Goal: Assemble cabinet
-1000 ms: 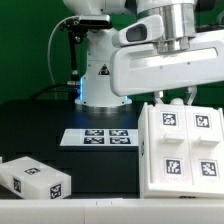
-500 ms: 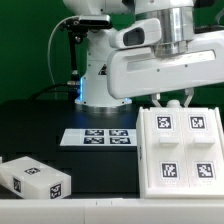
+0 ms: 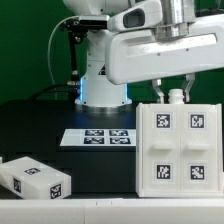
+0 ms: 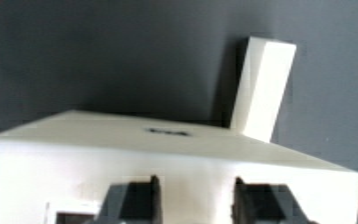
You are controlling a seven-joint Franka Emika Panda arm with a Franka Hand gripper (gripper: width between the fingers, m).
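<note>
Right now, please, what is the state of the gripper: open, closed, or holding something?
Gripper: closed on the top edge of the white cabinet box, holding it upright.

Robotics lab, tagged marker board (image 3: 97,137), black table (image 3: 40,125)

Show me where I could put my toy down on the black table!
Bare table lies in front of the marker board, between the small box piece and the big cabinet panel. More lies between the box piece and the robot base. It's crowded where the gripper holds the panel.
</note>
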